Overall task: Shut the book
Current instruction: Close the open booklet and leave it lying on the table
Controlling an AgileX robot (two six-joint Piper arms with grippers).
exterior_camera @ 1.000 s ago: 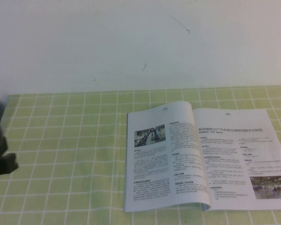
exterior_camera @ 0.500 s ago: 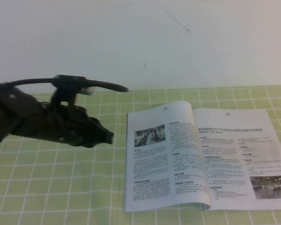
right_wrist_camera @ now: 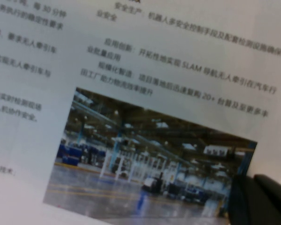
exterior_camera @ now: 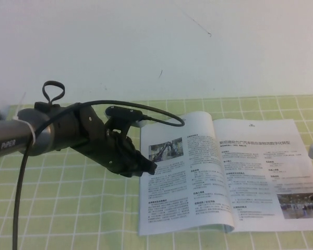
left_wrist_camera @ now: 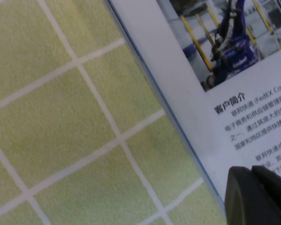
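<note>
**A:** Book [exterior_camera: 224,172] lay open, face up on the green checked bench [exterior_camera: 68,208], its left page bowing up near the spine. Where were the hands?

**B:** The left hand [exterior_camera: 150,167] sat low at the book's outer left edge, fingers pressed together and holding nothing. Its arm [exterior_camera: 68,135] reached across the bench, angled down towards that edge. The right hand [right_wrist_camera: 255,199] was over the book's near right corner, beside the printed photo [right_wrist_camera: 145,159], likewise pressed together and empty.

**A:** And how should it close?

**B:** I judged the left tip should slide under the left page's edge, lift it, then sweep it over the spine. The right hand would need to clear the right page first, or be caught beneath.
</note>
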